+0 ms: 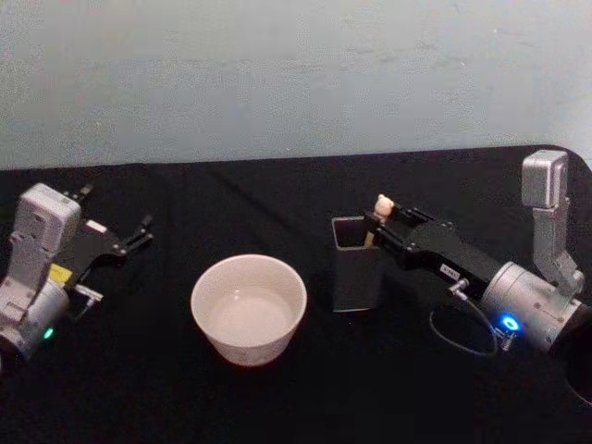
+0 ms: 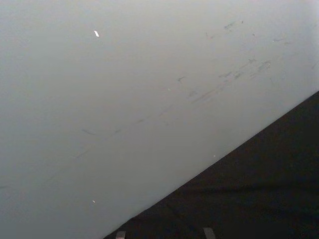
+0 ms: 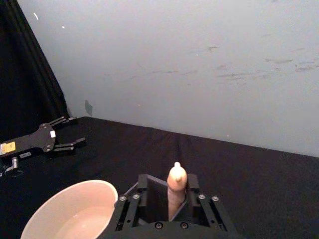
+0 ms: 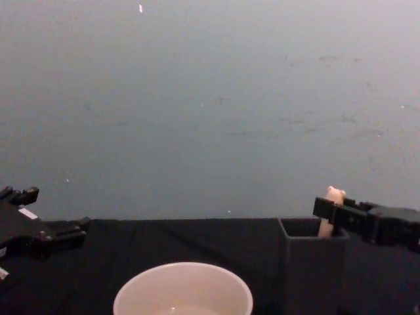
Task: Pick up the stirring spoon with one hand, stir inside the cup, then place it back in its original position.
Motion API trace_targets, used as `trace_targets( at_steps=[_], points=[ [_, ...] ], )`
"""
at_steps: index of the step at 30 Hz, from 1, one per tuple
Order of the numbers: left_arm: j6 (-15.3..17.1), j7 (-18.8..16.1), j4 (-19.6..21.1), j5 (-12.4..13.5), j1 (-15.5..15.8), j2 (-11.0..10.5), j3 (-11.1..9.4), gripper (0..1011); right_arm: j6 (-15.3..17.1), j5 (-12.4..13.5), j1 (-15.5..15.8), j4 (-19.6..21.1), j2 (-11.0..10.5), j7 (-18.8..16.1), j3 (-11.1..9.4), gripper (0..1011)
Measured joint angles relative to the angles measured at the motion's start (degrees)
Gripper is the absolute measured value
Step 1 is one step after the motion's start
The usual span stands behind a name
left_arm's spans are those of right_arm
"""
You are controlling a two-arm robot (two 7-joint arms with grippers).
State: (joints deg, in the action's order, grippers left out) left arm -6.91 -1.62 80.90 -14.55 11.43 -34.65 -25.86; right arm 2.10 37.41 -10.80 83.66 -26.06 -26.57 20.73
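The stirring spoon (image 1: 384,204) stands upright in a dark grey square holder box (image 1: 356,270), with only its pale beige handle top showing (image 3: 176,189) (image 4: 332,197). My right gripper (image 1: 377,222) reaches in from the right at the box's upper right rim. It is open, one jaw on each side of the handle with a gap visible beside it (image 3: 167,200) (image 4: 326,210). The cream-white cup (image 1: 248,307) sits left of the box (image 3: 70,211) (image 4: 184,289). My left gripper (image 1: 116,211) rests open at the far left, holding nothing (image 3: 77,130) (image 4: 56,210).
Black cloth covers the table (image 1: 277,199), with a pale wall (image 1: 296,74) behind its far edge. A thin cable loop (image 1: 462,333) hangs under my right wrist. Bare cloth lies between the cup and my left gripper.
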Motion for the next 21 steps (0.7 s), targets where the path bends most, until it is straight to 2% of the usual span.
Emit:
trace_targets(
  at_steps=[1,5,6,13,14,18,21],
  points=[
    [0.0,0.0,0.0,0.0,0.0,0.0,0.0,1001,0.0,0.0,0.0,0.0,0.0,0.0,0.0,503],
    [0.0,0.0,0.0,0.0,0.0,0.0,0.0,1001,0.0,0.0,0.0,0.0,0.0,0.0,0.0,575],
    [0.0,0.0,0.0,0.0,0.0,0.0,0.0,1001,0.0,0.0,0.0,0.0,0.0,0.0,0.0,645],
    [0.0,0.0,0.0,0.0,0.0,0.0,0.0,1001,0.0,0.0,0.0,0.0,0.0,0.0,0.0,838],
    [0.0,0.0,0.0,0.0,0.0,0.0,0.0,1001,0.0,0.0,0.0,0.0,0.0,0.0,0.0,890],
    [0.0,0.0,0.0,0.0,0.0,0.0,0.0,1001,0.0,0.0,0.0,0.0,0.0,0.0,0.0,983],
    [0.0,0.0,0.0,0.0,0.0,0.0,0.0,1001,-0.1,-0.2,-0.1,0.0,0.0,-0.1,0.2,1003]
  ],
)
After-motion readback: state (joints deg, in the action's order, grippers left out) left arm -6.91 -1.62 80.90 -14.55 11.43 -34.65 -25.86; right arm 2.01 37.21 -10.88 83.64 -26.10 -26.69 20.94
